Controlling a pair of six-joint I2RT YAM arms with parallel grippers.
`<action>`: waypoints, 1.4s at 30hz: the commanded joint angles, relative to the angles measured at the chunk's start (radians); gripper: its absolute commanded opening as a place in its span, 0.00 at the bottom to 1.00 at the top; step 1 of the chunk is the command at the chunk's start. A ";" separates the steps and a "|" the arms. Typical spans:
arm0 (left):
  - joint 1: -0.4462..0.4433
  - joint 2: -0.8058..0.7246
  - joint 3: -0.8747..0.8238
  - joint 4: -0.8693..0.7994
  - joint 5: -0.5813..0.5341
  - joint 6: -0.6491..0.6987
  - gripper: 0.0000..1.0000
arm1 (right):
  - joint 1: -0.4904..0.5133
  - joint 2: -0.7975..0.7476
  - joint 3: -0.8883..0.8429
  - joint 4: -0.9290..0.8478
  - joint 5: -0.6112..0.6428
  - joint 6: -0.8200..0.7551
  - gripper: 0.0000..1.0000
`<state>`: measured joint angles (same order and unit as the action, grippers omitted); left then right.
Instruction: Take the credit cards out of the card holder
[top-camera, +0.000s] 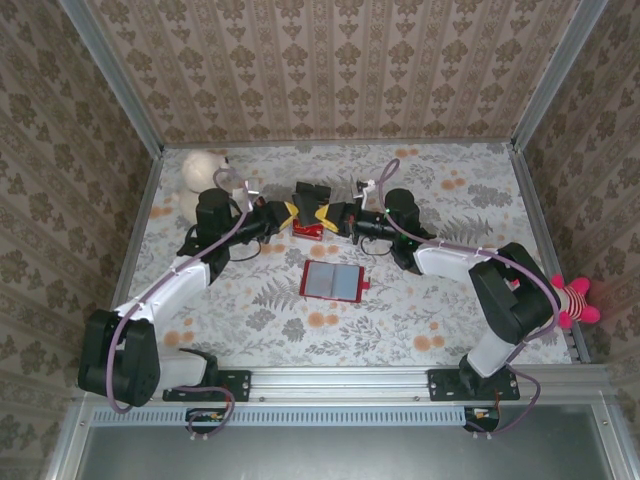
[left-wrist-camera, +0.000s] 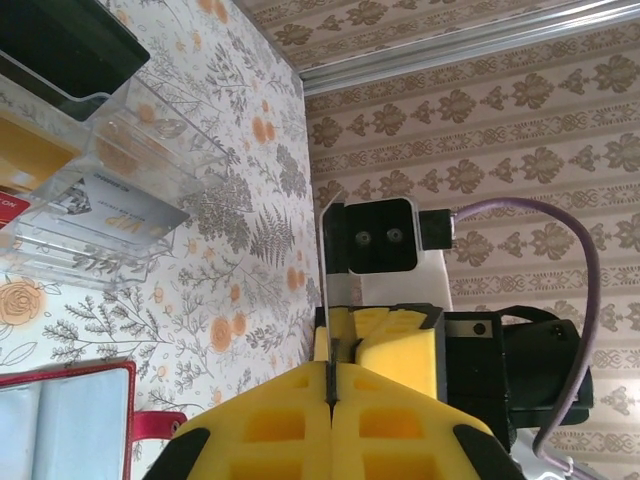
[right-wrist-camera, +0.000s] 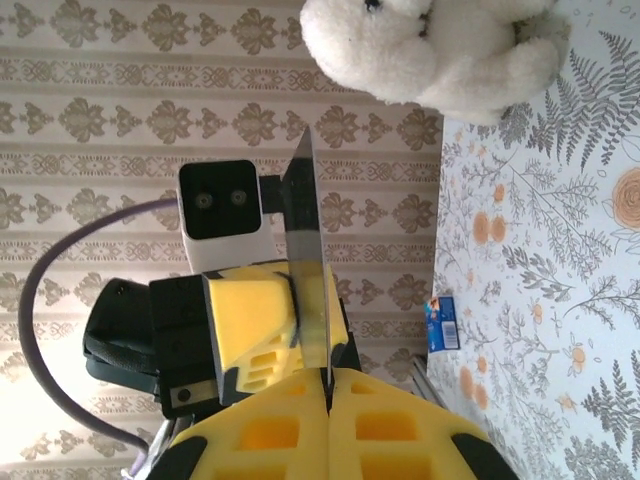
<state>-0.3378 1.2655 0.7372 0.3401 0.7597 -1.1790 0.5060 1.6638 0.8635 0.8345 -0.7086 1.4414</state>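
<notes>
The left gripper (left-wrist-camera: 330, 400) and right gripper (right-wrist-camera: 328, 385) meet above the surface's middle, toward its far edge. Both are clenched on one thin credit card (right-wrist-camera: 308, 250), seen edge-on. The red card holder (top-camera: 331, 283) lies open mid-surface, toward the near edge. Another card seems to lie in the clear tray (left-wrist-camera: 150, 130).

The card holder (top-camera: 331, 283) lies open on the surface (top-camera: 450, 320), midway between the arms. Behind it, the left pincer (top-camera: 292, 214) and right pincer (top-camera: 323, 214) meet tip to tip with a credit card (right-wrist-camera: 306, 250) edge-on between them, the tray (left-wrist-camera: 150, 110) just beyond. A plush toy (top-camera: 203, 172) sits far left.
</notes>
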 joint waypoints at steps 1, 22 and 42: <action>0.008 0.005 0.016 -0.040 0.030 0.025 0.13 | 0.007 -0.005 0.052 -0.085 -0.013 -0.100 0.00; 0.166 0.020 0.171 -0.763 -0.336 0.529 1.00 | -0.008 0.021 0.496 -1.056 0.250 -1.726 0.00; 0.194 0.120 0.244 -0.836 -0.307 0.655 1.00 | -0.054 0.459 1.076 -1.406 0.301 -2.165 0.00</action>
<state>-0.1555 1.3712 0.9485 -0.4698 0.4442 -0.5598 0.4610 2.0834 1.8877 -0.4847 -0.4053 -0.6365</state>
